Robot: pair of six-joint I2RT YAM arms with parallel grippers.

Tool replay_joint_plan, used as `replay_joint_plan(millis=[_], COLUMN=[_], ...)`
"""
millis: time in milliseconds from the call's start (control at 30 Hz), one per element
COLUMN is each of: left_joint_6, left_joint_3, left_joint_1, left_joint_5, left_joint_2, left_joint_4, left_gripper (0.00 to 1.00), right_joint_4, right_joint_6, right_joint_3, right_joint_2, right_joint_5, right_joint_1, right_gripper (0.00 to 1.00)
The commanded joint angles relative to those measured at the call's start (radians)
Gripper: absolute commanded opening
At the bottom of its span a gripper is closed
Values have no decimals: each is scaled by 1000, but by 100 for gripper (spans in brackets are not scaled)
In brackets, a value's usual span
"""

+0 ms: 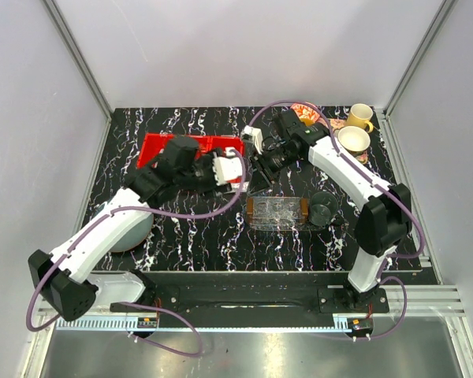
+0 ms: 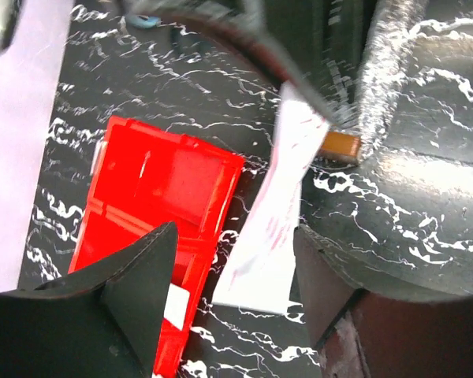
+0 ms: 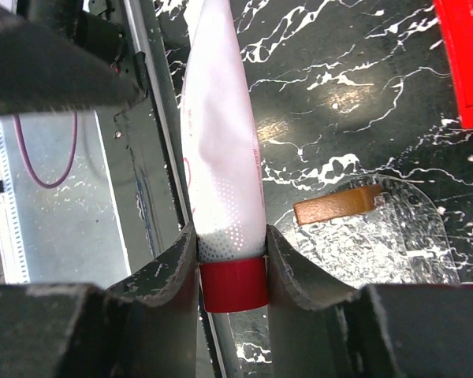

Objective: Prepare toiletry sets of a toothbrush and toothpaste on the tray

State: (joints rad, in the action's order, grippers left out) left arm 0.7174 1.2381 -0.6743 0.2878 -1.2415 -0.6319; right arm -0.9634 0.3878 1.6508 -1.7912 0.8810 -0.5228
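My right gripper (image 3: 230, 244) is shut on a white toothpaste tube (image 3: 221, 142), gripping it at the shoulder just above its red cap (image 3: 233, 285). The tube hangs above the table beside the clear tray (image 3: 394, 244), whose orange-brown end (image 3: 339, 205) shows. In the left wrist view the tube's flat end (image 2: 272, 220) lies between the fingers of my open left gripper (image 2: 232, 236), nearer the right finger. From above, both grippers, left (image 1: 225, 169) and right (image 1: 260, 164), meet behind the tray (image 1: 277, 211). I cannot make out the toothbrush or a second tube.
Red bins (image 1: 189, 148) stand at the back left under the left arm and show in the left wrist view (image 2: 158, 213). A yellow mug (image 1: 361, 116) and a pale bowl (image 1: 353, 139) sit at the back right. A dark round object (image 1: 323, 209) is right of the tray, and a grey bowl (image 1: 130, 232) is at the left.
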Motion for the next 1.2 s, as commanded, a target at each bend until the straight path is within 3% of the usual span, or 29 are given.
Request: replay_joint_plan(millis=[0,233,400,700,900,1167], left_joint_6=[-129,-370,-519,-748,-814,-918], left_joint_3=[-14,-49,-62,-81,-78,-78], left_joint_1=[114,401,511,535,535,535], left_joint_5=[112,368,562,744,778,853], left_joint_2=[79,105,85,24,-26,-76], left_joint_4=[118,230,304,468,511,581], left_gripper=[66,69,72,78,79,68], right_joint_4=[75,160,222,269,298,362], right_joint_6=[-58,-119,-148,-158,-159,-168], right_joint_3=[27,27,23,0,-19,-43], right_joint_2=[108,179,216,242,259,276], right_joint_5=[-40,-69,-83,-63,-37,-27], right_joint_1=[4,21,23,23,21,23], right_gripper=[0,0,0,0,0,0])
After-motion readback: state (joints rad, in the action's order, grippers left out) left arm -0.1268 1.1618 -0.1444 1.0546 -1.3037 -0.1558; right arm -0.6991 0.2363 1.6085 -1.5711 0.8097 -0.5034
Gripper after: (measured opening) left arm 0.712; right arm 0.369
